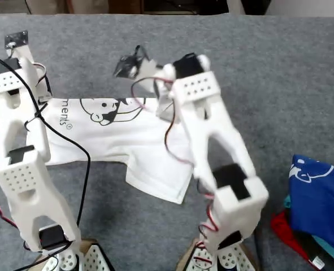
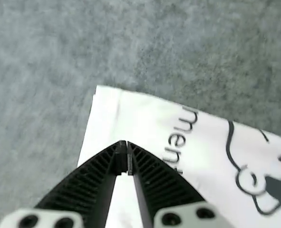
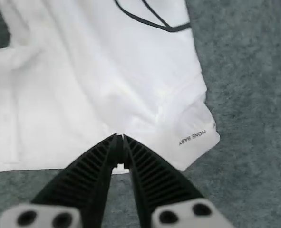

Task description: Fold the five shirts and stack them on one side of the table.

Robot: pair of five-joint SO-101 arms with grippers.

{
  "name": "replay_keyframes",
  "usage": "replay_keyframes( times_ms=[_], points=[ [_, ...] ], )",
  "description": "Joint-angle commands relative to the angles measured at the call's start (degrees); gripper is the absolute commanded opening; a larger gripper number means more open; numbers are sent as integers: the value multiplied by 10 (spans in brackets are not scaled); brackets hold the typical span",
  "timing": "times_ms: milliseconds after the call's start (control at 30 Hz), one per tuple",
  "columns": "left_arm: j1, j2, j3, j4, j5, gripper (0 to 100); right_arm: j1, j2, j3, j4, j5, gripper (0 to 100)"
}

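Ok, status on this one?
Left end effector shut over white shirt corner; right end effector shut by its sleeve. Shirt lies flat, not yet stacked. Blue-topped stack aside, nothing blocking.

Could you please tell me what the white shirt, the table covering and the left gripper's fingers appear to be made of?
White shirt: soft knit, cotton-like fabric, matte, with creases and a stitched hem.
Table covering: grey felt or carpet-like cloth, fuzzy, mottled.
Left gripper's fingers: probably black plastic, matte, ribbed.

White cotton T-shirt with a black cartoon print (image 1: 121, 135) is lying centre-left on the grey felt tabletop (image 1: 280, 73). The white plastic left arm (image 1: 20, 169) and right arm (image 1: 212, 130) lean over it. Lower right there's a pile of folded shirts, blue one (image 1: 319, 197) on top, red one (image 1: 282, 226) poking out underneath.
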Motion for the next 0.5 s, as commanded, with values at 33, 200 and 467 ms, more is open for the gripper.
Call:
replay_keyframes(
  times_ms=[33, 200, 467],
  points=[
    [-5, -95, 72, 2, 11, 20, -62, -119, 131, -26, 4, 9],
    [-30, -214, 273, -84, 15, 20, -109, -218, 300, -81, 4, 17],
    [-34, -422, 678, -400, 23, 20, -132, -260, 429, -131, 7, 149]
  ],
)
